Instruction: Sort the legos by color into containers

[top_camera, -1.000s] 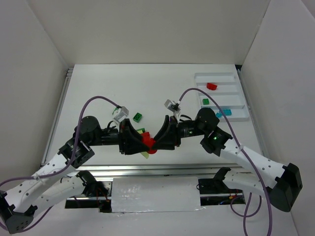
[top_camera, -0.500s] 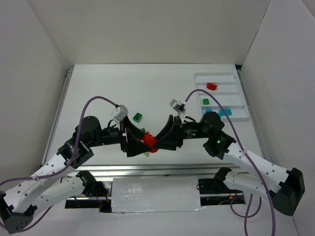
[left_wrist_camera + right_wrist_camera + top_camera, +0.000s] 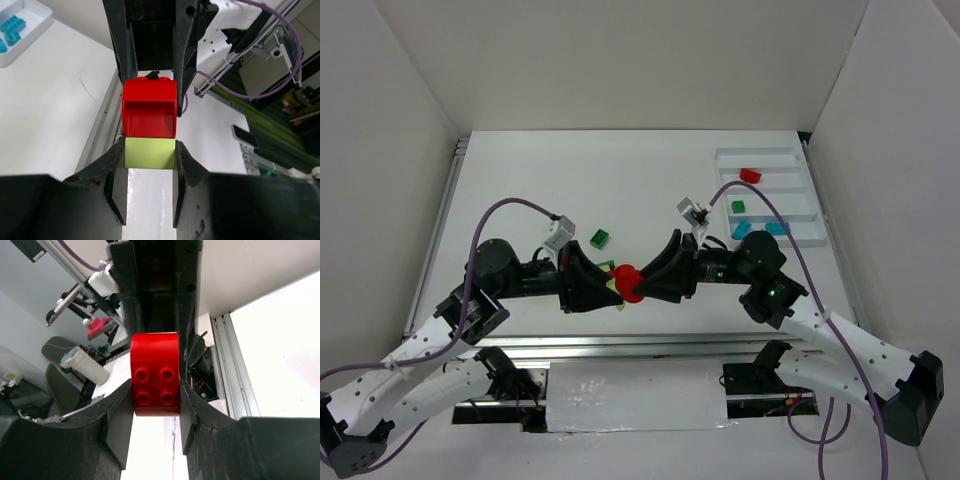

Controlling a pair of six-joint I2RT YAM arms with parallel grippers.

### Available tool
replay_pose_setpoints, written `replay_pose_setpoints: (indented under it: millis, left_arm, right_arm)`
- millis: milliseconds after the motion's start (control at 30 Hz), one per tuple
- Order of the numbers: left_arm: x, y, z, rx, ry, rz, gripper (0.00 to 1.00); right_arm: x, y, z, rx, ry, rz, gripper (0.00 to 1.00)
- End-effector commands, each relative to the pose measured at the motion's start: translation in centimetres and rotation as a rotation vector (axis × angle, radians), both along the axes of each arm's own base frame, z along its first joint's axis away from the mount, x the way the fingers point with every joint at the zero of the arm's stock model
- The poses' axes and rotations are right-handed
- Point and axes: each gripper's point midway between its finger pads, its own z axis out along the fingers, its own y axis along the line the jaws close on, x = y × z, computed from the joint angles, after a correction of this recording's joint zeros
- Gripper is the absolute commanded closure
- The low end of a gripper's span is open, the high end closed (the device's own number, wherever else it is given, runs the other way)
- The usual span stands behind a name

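Note:
My left gripper point(image 3: 603, 284) is shut on a pale yellow-green lego point(image 3: 613, 291), seen between its fingers in the left wrist view point(image 3: 150, 153). My right gripper point(image 3: 648, 283) faces it and is shut on a rounded red lego point(image 3: 627, 281), seen studs-on in the right wrist view point(image 3: 155, 374). The red lego point(image 3: 149, 109) sits flush against the yellow-green one, held above the table's near edge. The white tray point(image 3: 790, 160) at the right holds one red lego point(image 3: 751, 175), one green lego point(image 3: 738, 206) and cyan legos point(image 3: 741, 228) in separate compartments.
A dark green lego point(image 3: 599, 238) lies loose on the table left of centre, and another point(image 3: 607, 266) shows just behind the left gripper. The tray's cyan compartment point(image 3: 30, 22) shows at the top left of the left wrist view. White walls enclose the table.
The right gripper has kept its hold, the left has just closed on its lego, and both have stayed tip to tip. The brick pair has risen slightly away from the table's near edge, and the right arm has drawn back to the right.

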Motion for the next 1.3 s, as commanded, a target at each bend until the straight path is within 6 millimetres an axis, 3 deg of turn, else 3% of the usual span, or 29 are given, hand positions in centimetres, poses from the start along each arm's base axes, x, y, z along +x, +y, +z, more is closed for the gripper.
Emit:
replay_pose_setpoints:
  millis: [0,67,167,300,333,500,567,600,633,667,700,733,800,833,900,933,967,1000,1033,1067,1133,1267]
  left_arm:
    - [-0.9,-0.3,1.2,-0.047,-0.055,-0.064,0.79]
    - [-0.6,-0.3,1.0,-0.032,-0.05,-0.056,1.0]
    - [-0.4,-0.3,0.6,-0.002,-0.051,-0.047,1.0]
    - [0.3,0.7,0.3,0.038,-0.066,0.04,1.0]
    - [0.5,0.9,0.2,0.045,-0.076,0.057,1.0]
    - [1.5,1.8,-0.7,0.091,-0.068,0.144,1.0]
    - [2.3,2.4,-1.5,0.147,-0.032,0.21,1.0]
    - [3.9,3.1,-2.0,0.183,-0.02,0.311,1.0]
    - [4.7,3.7,-2.0,0.211,-0.012,0.367,1.0]
    - [6.0,5.1,-3.6,0.291,0.021,0.472,1.0]
    - [6.5,5.8,-3.8,0.322,0.019,0.517,1.0]
    - [7.0,6.3,-4.6,0.363,0.028,0.55,1.0]
    - [7.6,7.9,-6.0,0.442,0.041,0.63,1.0]
    - [7.4,8.2,-6.1,0.449,0.041,0.631,1.0]
    - [7.4,9.1,-7.2,0.48,0.046,0.665,1.0]
    - [7.0,9.5,-6.9,0.461,0.035,0.666,1.0]
    - [6.8,9.7,-7.1,0.453,0.034,0.673,1.0]
    - [6.7,9.7,-7.3,0.437,0.039,0.678,1.0]
    - [6.4,9.9,-6.7,0.406,0.027,0.678,1.0]
    - [6.1,9.8,-6.3,0.391,0.011,0.662,1.0]
    - [5.8,9.8,-5.9,0.369,-0.009,0.649,1.0]
    - [5.4,9.0,-6.3,0.381,-0.013,0.593,1.0]
  right_arm:
    - [0.4,0.1,1.4,0.035,-0.024,-0.019,1.0]
    - [0.4,0.1,1.4,0.036,-0.022,-0.019,1.0]
    - [1.3,-0.3,1.4,0.025,-0.036,-0.058,1.0]
    - [4.4,-2.5,0.1,0.02,0.007,-0.15,1.0]
    - [6.0,-3.6,0.0,0.024,0.011,-0.201,1.0]
    - [9.2,-6.1,-0.9,0.008,0.04,-0.302,1.0]
    - [13.8,-8.3,-1.9,-0.058,0.113,-0.51,1.0]
    - [16.2,-9.7,-2.7,-0.091,0.173,-0.625,1.0]
    - [20.4,-13.6,-3.4,-0.139,0.29,-0.895,1.0]
    - [23.6,-16.0,-6.3,-0.212,0.429,-1.05,1.0]
    - [25.1,-18.8,-7.0,-0.272,0.546,-1.195,1.0]
    - [28.2,-23.4,-10.5,-0.326,0.674,-1.399,1.0]
    - [30.4,-27.3,-12.3,-0.354,0.77,-1.572,1.0]
    - [32.6,-31.0,-13.4,-0.347,0.823,-1.713,1.0]
    - [34.2,-33.5,-15.0,-0.369,0.896,-1.793,1.0]
    - [36.5,-34.8,-15.8,-0.371,0.946,-1.822,1.0]
    - [37.4,-36.6,-16.3,-0.376,0.977,-1.86,1.0]
    - [38.8,-37.5,-14.8,-0.359,0.967,-1.882,1.0]
    - [39.8,-38.3,-17.5,-0.418,1.007,-1.893,1.0]
    - [40.6,-39.3,-17.9,-0.419,1.018,-1.904,1.0]
    - [42.9,-40.1,-18.6,-0.418,0.995,-1.875,1.0]
    - [44.6,-42.1,-19.2,-0.378,1.004,-1.901,1.0]
